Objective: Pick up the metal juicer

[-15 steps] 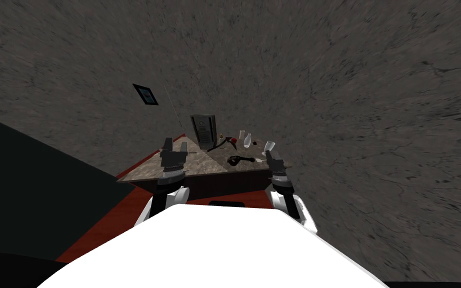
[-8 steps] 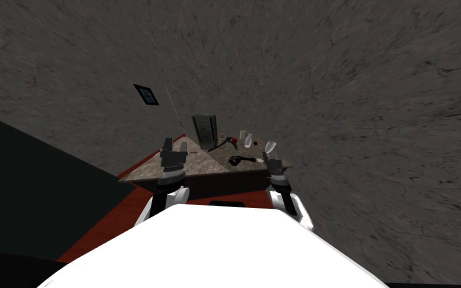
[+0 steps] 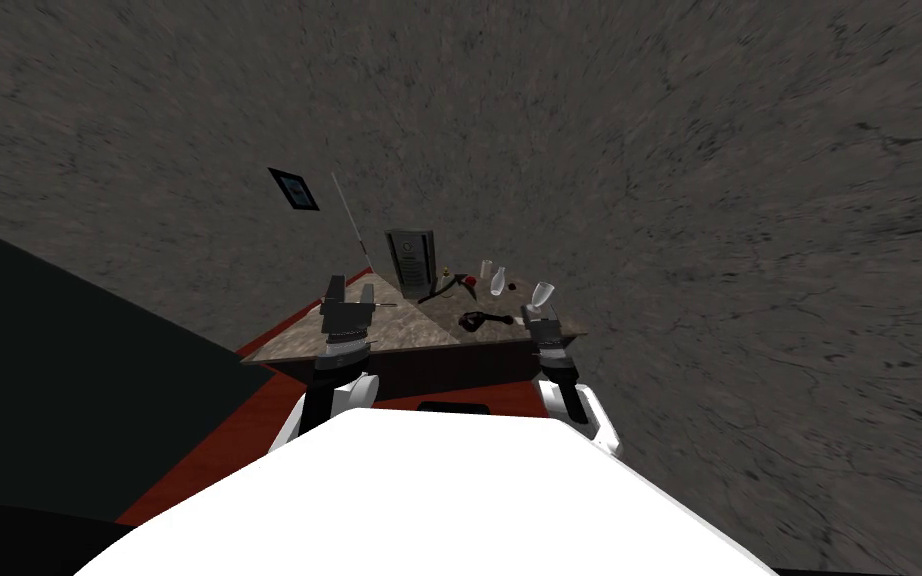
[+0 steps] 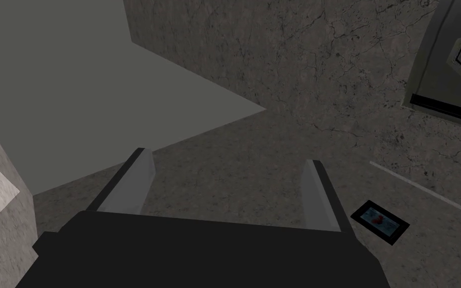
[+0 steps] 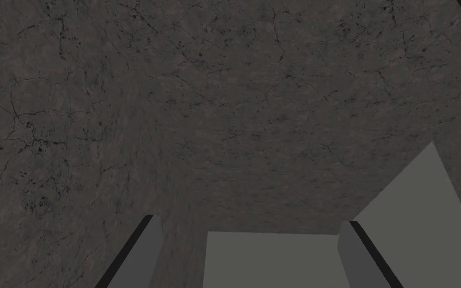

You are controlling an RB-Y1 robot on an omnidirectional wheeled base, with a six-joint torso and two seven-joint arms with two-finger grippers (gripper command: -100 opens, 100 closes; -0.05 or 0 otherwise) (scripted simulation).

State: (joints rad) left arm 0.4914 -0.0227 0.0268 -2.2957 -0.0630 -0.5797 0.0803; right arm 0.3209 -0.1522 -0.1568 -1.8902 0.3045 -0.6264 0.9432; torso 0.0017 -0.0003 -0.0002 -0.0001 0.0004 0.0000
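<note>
Now right gripper sits slightly further inward, nearer counter corner, than a second ago. Left gripper unchanged, over counter's left part. Both claws spread wide, holding nothing, touching nothing. Juicer, dark with handle, lies on counter near front edge, just left of right gripper.

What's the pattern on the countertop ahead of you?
The countertop is mottled grey-beige, like stone. The head view shows it best.
</note>
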